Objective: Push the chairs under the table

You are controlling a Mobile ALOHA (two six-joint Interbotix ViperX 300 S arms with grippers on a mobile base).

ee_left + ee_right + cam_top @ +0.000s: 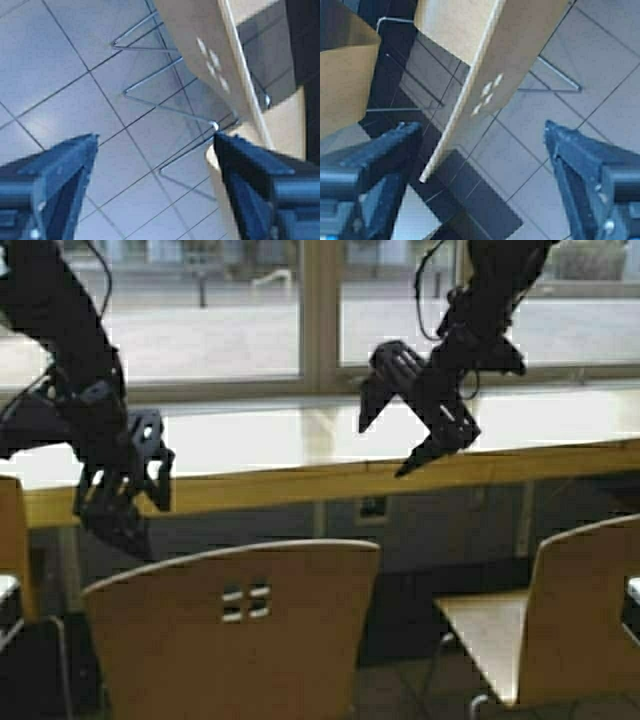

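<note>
A tan plywood chair [240, 640] stands nearest, its curved backrest facing the robot and its seat pointing toward the long table [330, 435] by the window, well short of being tucked under. A second chair [560, 625] stands to the right, angled. At the left edge a third chair [12, 540] shows only a sliver.

The left gripper [120, 502] hangs with its jaws wide just above the near backrest's left corner, touching nothing. The right gripper [415, 425] is raised over the table edge, jaws spread wide, empty.

The chair looks light and stiff on thin metal legs, likely to slide on the tiled floor [60, 75] but apt to swivel if pushed off-centre. Pressing both grippers against the backrest's top edge, one toward each side, would probably keep it straight.
</note>
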